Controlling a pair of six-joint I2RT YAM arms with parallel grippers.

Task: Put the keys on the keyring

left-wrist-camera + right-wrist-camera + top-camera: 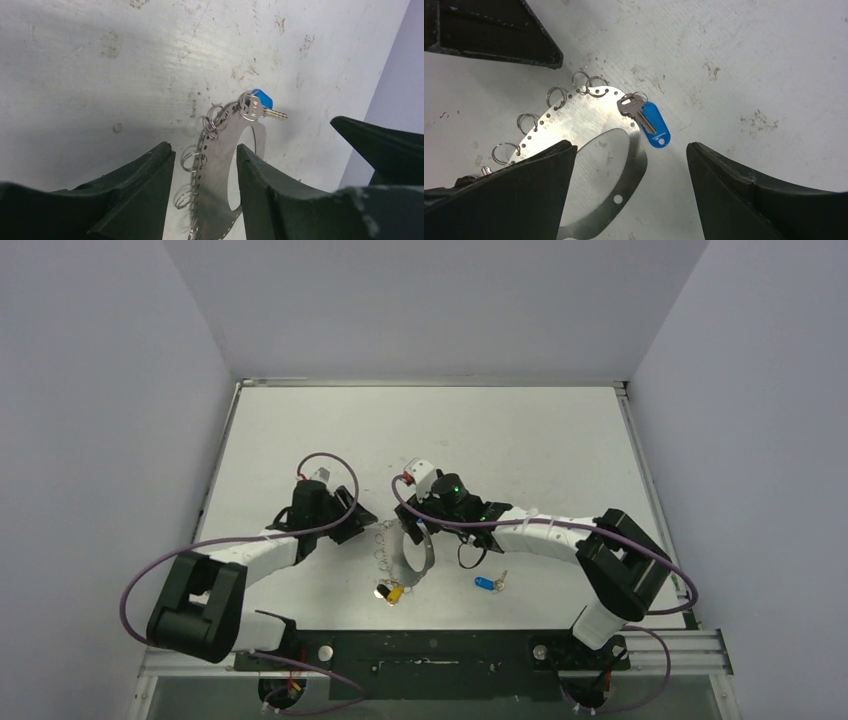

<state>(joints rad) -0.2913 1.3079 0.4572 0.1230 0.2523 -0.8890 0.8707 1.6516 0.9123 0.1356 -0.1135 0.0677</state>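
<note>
Keyring (217, 150) lower end out of frame, left wrist view

We see a scuffed white table (540, 440); on it lie a flat silvery keyring (422, 556), black and yellow keys (390, 592), and a blue-tagged key (486, 583) apart.

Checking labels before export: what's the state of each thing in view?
left tool: half open, astride the keyring
right tool: open, empty, over the blue-tag key
keyring: flat on the table
blue-tag key: on a small ring at the keyring's end
blue key: loose on the table
black and yellow keys: beside keyring, attachment unclear
</note>
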